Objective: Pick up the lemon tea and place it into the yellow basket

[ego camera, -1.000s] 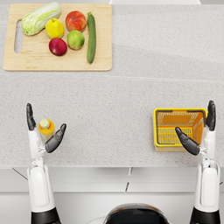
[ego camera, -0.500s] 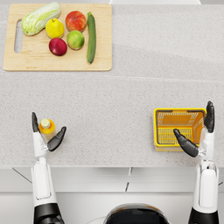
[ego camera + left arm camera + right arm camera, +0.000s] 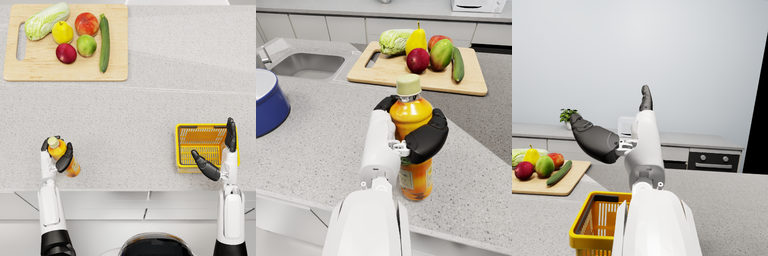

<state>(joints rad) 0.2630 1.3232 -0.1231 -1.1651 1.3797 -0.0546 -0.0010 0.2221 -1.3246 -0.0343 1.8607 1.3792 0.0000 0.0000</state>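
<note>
Tea point(image 3: 64, 157) is gripped at a tilt by the left hand point(image 3: 56, 154) on the counter point(image 3: 150, 90); bare counter separates it from the basket point(image 3: 206, 147), over which the right hand point(image 3: 220, 157) is held open. A cutting board point(image 3: 65, 75) of produce lies well beyond.

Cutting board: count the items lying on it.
6 on the cutting board: cabbage far left, yellow pear, peach, red apple, green mango, cucumber rightmost. None seems hidden.

**Hidden and cut off**

The left robot hand point(image 3: 406, 137) covers the lemon tea point(image 3: 412, 145) label's middle. In the left wrist view, a blue bowl point(image 3: 267, 102) is cropped at 9 o'clock; in the right wrist view, the yellow basket point(image 3: 594, 220) runs off at 6 o'clock.
</note>
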